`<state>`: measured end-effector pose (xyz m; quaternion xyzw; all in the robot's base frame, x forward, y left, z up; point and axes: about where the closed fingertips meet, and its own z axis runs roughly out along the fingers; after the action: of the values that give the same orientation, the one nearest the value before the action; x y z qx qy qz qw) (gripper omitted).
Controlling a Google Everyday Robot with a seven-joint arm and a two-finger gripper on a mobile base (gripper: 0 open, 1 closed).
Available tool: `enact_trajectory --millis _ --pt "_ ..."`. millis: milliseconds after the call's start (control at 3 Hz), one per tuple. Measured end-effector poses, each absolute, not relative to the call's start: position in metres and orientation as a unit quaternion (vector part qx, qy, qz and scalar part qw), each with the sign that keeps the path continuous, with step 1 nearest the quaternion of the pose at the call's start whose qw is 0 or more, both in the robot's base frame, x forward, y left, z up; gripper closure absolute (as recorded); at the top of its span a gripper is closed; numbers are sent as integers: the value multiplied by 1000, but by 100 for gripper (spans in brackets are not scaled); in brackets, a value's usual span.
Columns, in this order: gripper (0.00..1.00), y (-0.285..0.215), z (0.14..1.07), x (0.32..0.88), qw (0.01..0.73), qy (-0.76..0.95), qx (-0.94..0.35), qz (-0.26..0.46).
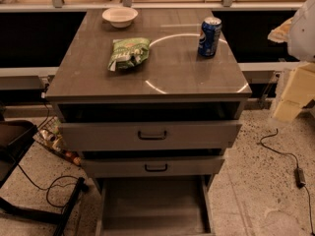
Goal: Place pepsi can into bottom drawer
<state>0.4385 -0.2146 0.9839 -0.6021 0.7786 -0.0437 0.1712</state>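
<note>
The pepsi can, blue with a silver top, stands upright on the grey cabinet top near its back right corner. The bottom drawer is pulled out at floor level, a wide grey tray with a bare flat floor. My gripper shows as white and cream parts at the right edge of the view. It is to the right of the cabinet, higher than the can and well apart from it, and holds nothing that I can see.
A green snack bag and a white bowl lie on the cabinet top. Two upper drawers with dark handles stick out slightly. A cable and adapter lie on the floor at right, black chair legs at left.
</note>
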Motion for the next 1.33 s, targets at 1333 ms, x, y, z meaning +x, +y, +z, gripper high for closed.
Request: enact_trajectory --millis 1333 --pt "0 -261 989 563 445 781 -437 40"
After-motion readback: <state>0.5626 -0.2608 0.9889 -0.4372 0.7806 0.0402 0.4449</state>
